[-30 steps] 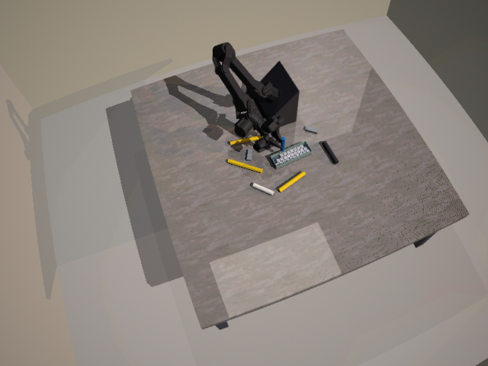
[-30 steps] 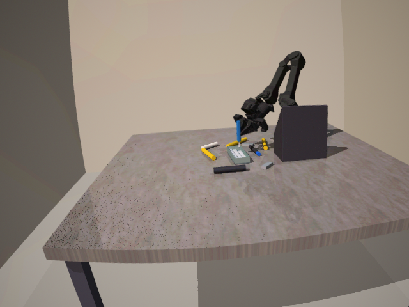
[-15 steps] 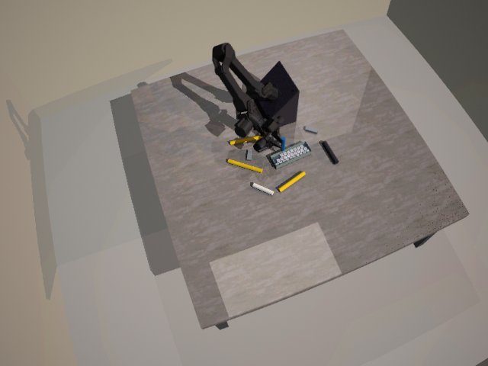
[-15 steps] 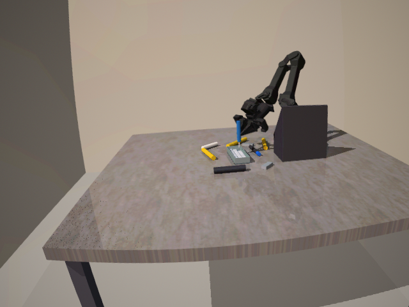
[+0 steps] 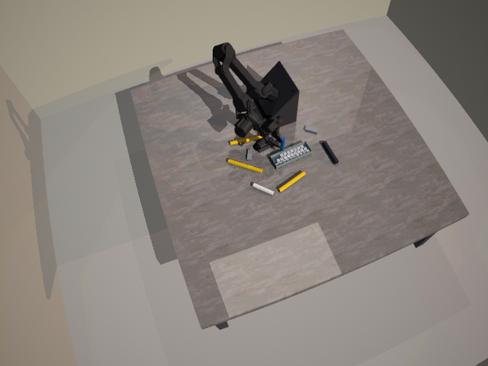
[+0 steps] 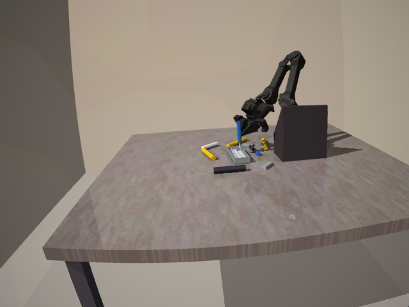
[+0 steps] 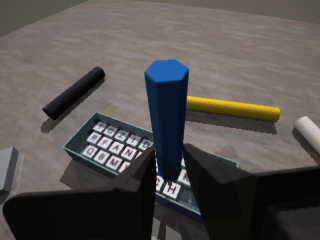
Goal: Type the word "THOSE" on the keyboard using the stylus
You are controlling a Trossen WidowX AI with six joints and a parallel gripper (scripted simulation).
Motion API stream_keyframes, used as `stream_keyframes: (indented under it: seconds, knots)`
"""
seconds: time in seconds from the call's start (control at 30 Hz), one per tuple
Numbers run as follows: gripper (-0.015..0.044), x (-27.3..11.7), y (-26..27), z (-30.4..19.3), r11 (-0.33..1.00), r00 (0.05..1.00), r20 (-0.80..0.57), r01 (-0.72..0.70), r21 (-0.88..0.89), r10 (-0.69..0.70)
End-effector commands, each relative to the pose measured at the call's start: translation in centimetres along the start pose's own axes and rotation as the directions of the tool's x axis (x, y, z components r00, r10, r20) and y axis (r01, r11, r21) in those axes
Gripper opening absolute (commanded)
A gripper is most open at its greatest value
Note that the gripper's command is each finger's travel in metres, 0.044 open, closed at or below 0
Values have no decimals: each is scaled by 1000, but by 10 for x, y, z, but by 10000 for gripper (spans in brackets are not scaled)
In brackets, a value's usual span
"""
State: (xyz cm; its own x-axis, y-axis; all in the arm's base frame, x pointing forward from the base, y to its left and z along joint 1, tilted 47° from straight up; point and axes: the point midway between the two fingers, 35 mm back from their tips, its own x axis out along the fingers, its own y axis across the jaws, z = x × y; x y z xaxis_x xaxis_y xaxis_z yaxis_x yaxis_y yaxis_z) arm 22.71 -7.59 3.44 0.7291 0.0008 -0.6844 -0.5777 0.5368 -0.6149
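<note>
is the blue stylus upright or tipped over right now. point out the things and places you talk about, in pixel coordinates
Upright: the blue stylus (image 5: pixel 282 144) (image 6: pixel 238 131) (image 7: pixel 168 117) stands nearly vertical in the exterior view, held between the tool's (image 7: pixel 169 150) fingers above the keyboard (image 5: pixel 277 165) (image 6: pixel 242 160) (image 7: pixel 80 155).

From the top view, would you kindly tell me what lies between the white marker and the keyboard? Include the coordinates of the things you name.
In the top view, a yellow stick (image 5: pixel 291 181) (image 7: pixel 232 109) lies between the white marker (image 5: pixel 262 188) and the keyboard (image 5: pixel 277 166).

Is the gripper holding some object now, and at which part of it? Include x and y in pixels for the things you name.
Yes, the gripper (image 5: pixel 280 145) (image 6: pixel 240 129) (image 7: pixel 168 151) holds the blue stylus (image 5: pixel 283 143) (image 6: pixel 238 131) (image 7: pixel 167 110) by its lower part, below the top end.
</note>
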Motion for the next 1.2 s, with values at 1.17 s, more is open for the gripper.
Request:
stream_keyframes:
  seconds: [1.17]
  knots:
    - [81,9,-2,-14,1000,1000,5,-1,-4,1]
